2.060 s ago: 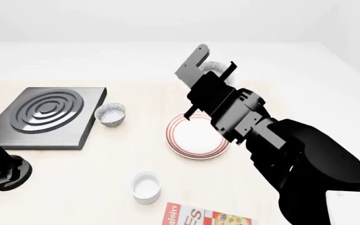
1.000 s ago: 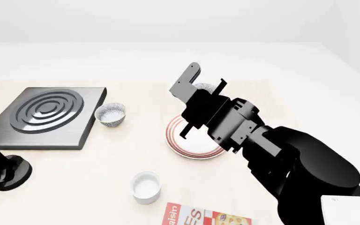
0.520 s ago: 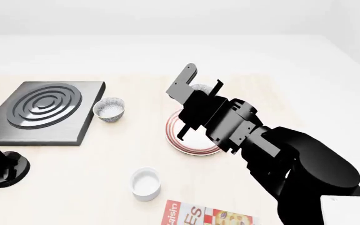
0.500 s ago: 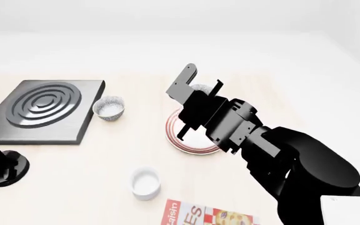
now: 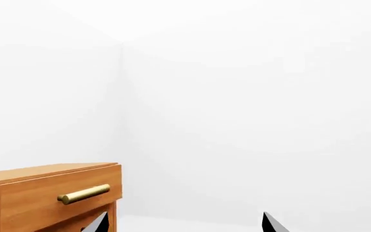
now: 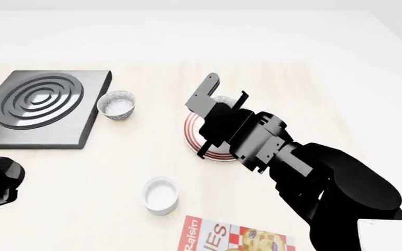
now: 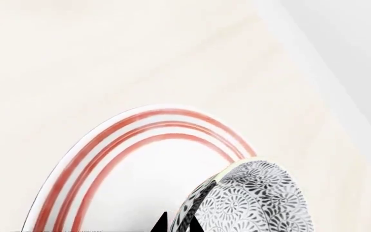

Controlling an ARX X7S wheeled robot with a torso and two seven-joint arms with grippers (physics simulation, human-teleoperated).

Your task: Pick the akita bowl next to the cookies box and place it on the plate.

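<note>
The right arm has come down and toward the middle of the head view since the earlier pictures, and the bowl point(image 7: 250, 203) it carries now hangs over the plate point(image 6: 191, 137); the view itself has tipped lower, so the cookies box point(image 6: 232, 238) shows more at the bottom edge.

The right fingers point(image 6: 219, 102) pinch the rim of the speckled bowl; in the right wrist view the bowl is tilted, over the plate's far side, near the red rings; I cannot tell if it touches the plate yet.

To do this step well, I think the arm should bring the bowl level, move it over the white middle of the plate, go down slowly until the bottom sits flat, and only then let go; let go too soon and the bowl may roll off the rim.

The bowl looks empty; the plate has nothing else on it; the other speckled bowl point(image 6: 115, 105) at the upper left beside the black burner point(image 6: 40, 107) looks empty, and so does the white cup point(image 6: 159, 195) on the tabletop point(image 6: 82, 172).

The left fingers barely show; I cannot tell how they stand.
</note>
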